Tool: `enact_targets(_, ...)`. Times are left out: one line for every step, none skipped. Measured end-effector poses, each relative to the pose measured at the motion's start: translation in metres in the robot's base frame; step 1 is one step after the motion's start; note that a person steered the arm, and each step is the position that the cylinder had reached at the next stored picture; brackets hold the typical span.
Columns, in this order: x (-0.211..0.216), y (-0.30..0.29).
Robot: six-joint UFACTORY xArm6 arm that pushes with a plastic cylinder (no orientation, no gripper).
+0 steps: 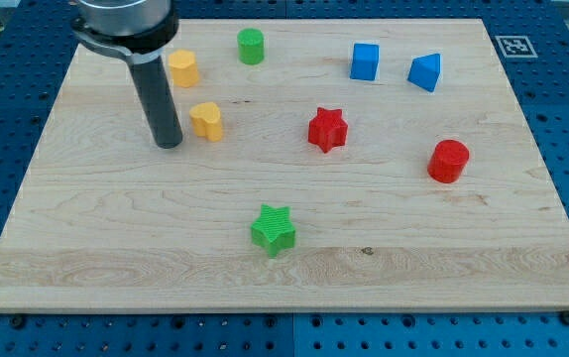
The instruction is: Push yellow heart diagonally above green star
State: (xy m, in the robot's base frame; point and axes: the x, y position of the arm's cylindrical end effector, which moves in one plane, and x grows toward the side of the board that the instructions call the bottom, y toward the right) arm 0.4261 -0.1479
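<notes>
The yellow heart (206, 120) lies in the upper left part of the wooden board (116, 238). The green star (274, 229) lies below and to the right of it, near the board's lower middle. My tip (169, 144) rests on the board just left of the yellow heart, with a small gap between them. The dark rod rises from the tip toward the view's top left.
A yellow hexagonal block (182, 67) sits above the heart, right of the rod. A green cylinder (251, 46) is at the top. A red star (327, 129) is at centre. A blue cube (365, 60), a blue triangular block (425, 71) and a red cylinder (448, 161) lie on the right.
</notes>
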Motion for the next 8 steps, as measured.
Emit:
enact_targets(-0.002,-0.001)
enact_targets(-0.028,-0.003)
enact_targets(-0.035,-0.006)
enact_targets(-0.035,-0.008)
enact_targets(-0.035,0.001)
enact_targets(-0.035,0.015)
enact_targets(-0.035,0.016)
enact_targets(-0.034,0.021)
